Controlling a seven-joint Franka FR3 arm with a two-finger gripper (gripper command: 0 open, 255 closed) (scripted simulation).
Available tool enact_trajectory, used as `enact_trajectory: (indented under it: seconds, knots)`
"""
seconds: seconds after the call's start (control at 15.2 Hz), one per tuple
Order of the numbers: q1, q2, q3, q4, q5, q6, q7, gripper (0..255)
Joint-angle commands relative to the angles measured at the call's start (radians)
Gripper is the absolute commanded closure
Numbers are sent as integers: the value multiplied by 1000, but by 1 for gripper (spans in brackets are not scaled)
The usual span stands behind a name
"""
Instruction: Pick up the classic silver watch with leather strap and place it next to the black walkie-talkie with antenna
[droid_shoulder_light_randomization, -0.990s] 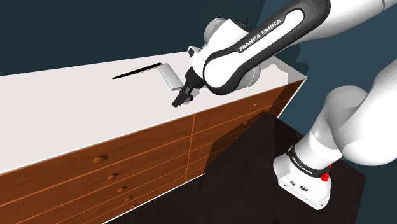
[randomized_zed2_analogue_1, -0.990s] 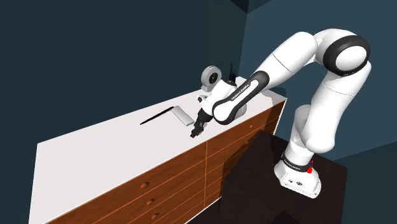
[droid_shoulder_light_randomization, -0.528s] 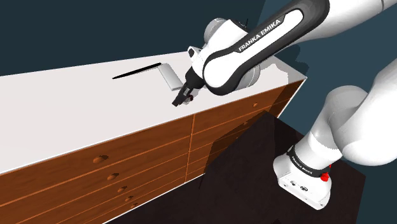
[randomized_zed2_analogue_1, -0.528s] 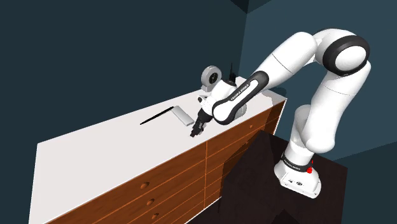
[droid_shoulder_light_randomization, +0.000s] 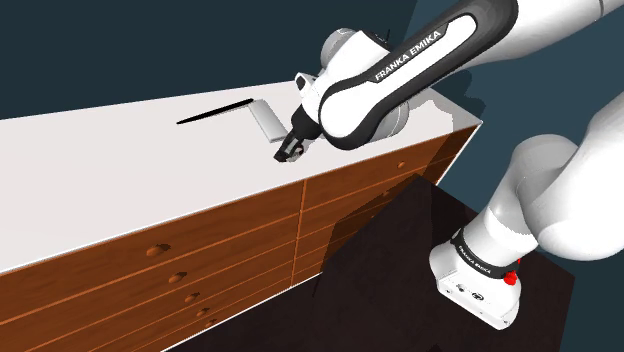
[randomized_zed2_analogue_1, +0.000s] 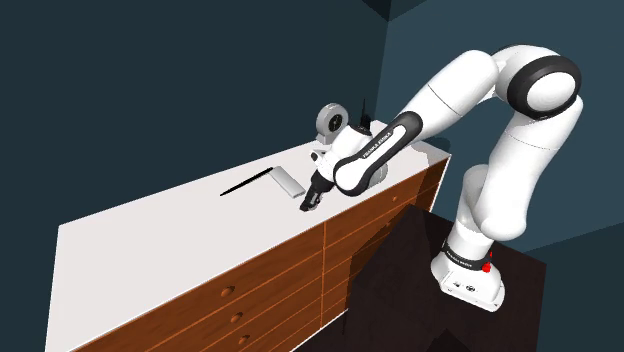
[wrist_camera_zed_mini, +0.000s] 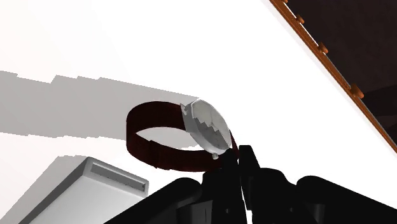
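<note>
Now gripper (wrist_camera_zed_mini: 239, 158) snug on watch (wrist_camera_zed_mini: 205, 124) strap, wider 1 s ago.

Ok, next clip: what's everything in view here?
dresser: one, white top over brown drawers, in front of the arm.
watch: one, silver face, dark red strap, on the dresser near its front edge.
flat box: one, light grey, beside the watch.
thin stick: one, black, lying past the flat box.
round disc: one, grey, upright behind the arm.
arm: one, white, dark joints, reaching over the dresser.
gripper: one, black, shut on the watch strap.
</note>
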Motion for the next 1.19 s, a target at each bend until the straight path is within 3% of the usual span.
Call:
enact_trajectory:
  seconds: [0.0,0.46,1.12]
  knots:
    - [0,0,0,0,0,0,0,255]
    - [-67,-94,35,9,-144,-103,127,255]
    - [-119,-202,60,55,-234,-259,210,255]
